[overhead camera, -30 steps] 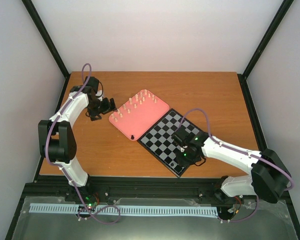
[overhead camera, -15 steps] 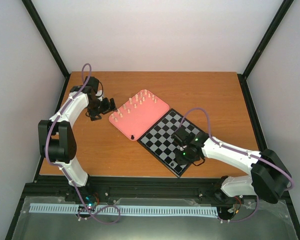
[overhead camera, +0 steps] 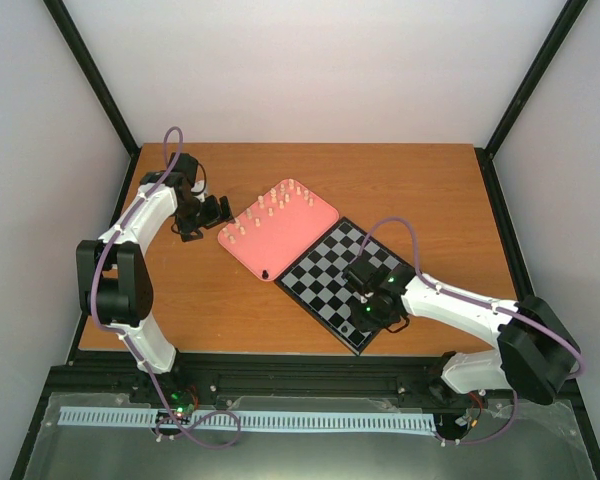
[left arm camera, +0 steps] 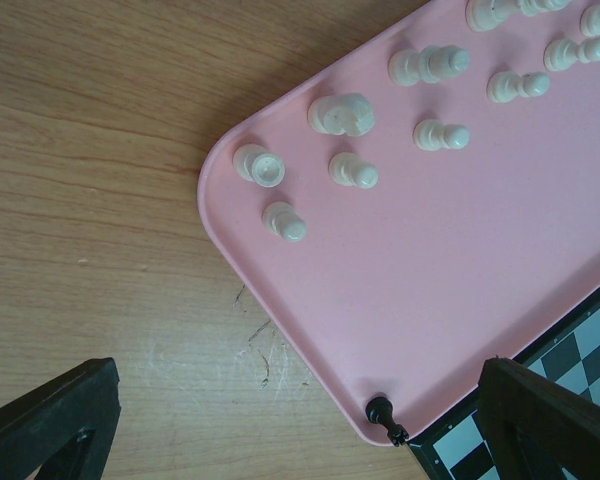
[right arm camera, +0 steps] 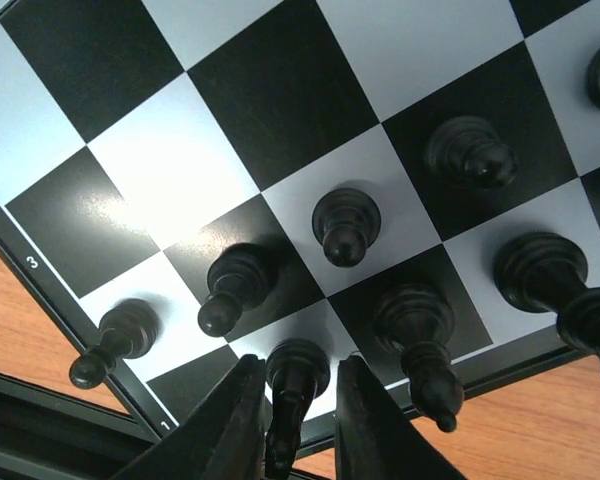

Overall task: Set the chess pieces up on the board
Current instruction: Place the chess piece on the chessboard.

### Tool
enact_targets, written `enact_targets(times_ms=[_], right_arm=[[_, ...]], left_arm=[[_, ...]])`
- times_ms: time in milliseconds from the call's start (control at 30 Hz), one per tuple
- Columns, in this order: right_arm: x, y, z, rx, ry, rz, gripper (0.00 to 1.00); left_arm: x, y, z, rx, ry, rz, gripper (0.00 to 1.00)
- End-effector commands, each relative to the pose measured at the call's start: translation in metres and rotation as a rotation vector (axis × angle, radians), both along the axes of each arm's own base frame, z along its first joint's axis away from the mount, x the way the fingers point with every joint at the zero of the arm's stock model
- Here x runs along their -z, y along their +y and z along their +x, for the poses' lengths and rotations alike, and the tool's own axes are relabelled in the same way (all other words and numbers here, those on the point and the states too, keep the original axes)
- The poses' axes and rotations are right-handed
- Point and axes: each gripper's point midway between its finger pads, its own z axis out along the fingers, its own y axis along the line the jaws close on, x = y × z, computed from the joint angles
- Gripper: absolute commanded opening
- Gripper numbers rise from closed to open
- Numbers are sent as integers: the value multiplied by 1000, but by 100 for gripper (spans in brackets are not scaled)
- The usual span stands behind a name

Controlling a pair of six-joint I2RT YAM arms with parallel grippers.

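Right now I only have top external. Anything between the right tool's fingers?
Observer: Yes. The right wrist view shows a black piece standing between the fingers of the right tool, on the edge row of the board. I can't tell if they touch it.
Operator: Other pieces nearby?
Observer: More black pieces stand in two rows beside it.
Operator: Left side?
Observer: The left tool is open, with nothing between its fingers.
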Motion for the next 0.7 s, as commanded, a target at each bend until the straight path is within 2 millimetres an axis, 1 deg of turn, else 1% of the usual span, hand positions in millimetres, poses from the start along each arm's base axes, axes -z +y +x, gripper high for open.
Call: enact_targets(times_ms=[0, 133, 267, 367, 433, 500, 600, 667], right_arm=[[-2, 2, 1, -12, -14, -2, 23], [-21, 10, 3, -38, -25, 42, 25], [-52, 23, 6, -73, -50, 109, 29], [-76, 32, 12, -107, -78, 143, 36], [-90, 42, 23, -145, -106, 142, 40], [-98, 57, 37, -196, -118, 136, 45], [-104, 90, 66, -265, -155, 155, 51], [-101, 115, 86, -308, -172, 177, 53]], left_arm=[[-16, -3, 10, 8, -55, -7, 100], [-16, -4, 9, 9, -55, -6, 100], [-16, -4, 9, 7, -55, -9, 100], [-18, -4, 9, 6, -58, -10, 100], [-19, -4, 9, 8, -62, -10, 100], [-19, -4, 10, 8, -64, -8, 100], [-21, -3, 10, 8, -66, -4, 100], [-22, -3, 10, 8, -68, -3, 100]])
